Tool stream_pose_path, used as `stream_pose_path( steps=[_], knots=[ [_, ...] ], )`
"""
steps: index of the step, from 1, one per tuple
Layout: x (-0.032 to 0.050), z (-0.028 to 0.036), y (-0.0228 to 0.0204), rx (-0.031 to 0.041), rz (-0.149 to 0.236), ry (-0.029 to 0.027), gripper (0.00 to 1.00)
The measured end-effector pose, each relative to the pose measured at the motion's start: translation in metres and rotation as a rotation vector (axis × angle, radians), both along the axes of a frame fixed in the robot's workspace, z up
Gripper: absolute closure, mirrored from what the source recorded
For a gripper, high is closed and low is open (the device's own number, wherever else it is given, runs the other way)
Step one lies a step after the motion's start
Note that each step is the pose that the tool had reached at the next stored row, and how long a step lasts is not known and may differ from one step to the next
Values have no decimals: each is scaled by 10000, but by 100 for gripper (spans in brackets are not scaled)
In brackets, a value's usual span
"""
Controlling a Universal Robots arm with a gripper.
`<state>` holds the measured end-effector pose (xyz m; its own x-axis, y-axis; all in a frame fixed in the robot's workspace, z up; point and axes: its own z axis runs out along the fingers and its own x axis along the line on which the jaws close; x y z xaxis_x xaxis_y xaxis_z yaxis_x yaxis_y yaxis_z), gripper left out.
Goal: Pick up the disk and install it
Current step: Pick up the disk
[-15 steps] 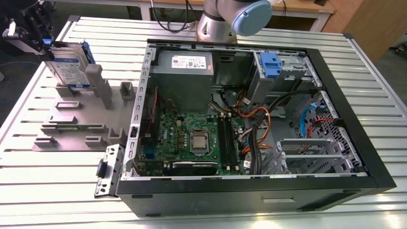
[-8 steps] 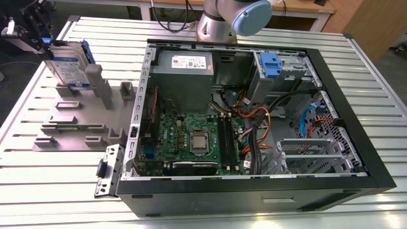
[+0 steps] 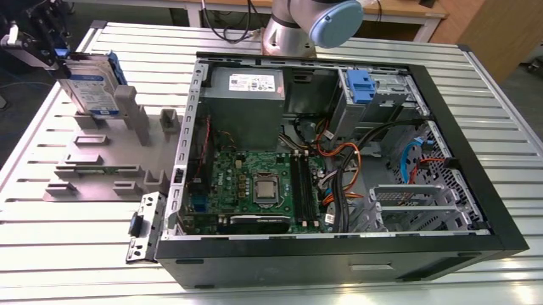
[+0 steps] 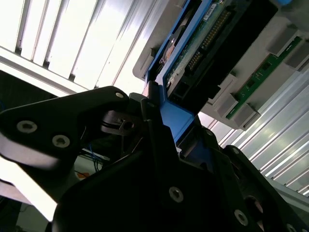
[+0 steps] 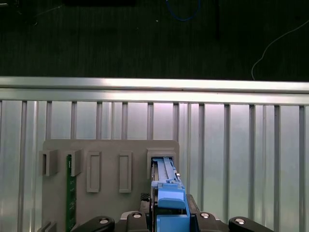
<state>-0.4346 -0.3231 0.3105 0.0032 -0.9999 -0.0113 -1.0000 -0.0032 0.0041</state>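
Upper left of the exterior view: pincer (image 3: 60, 56) clamped on the blue carrier edge of the upright disk (image 3: 91, 89), judged rigid, fairly heavy and shock-sensitive

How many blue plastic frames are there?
2. One frames the disk standing in the grey stand at the exterior view's left; the other blue frame sits in a drive bay of the computer case. More may be hidden inside.
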Motion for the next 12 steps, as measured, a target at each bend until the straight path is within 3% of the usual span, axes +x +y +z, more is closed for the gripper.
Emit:
stream_pose_path(
  steps=[12],
  knots=[
    [0,37,0,0,0,0,64]
  ],
)
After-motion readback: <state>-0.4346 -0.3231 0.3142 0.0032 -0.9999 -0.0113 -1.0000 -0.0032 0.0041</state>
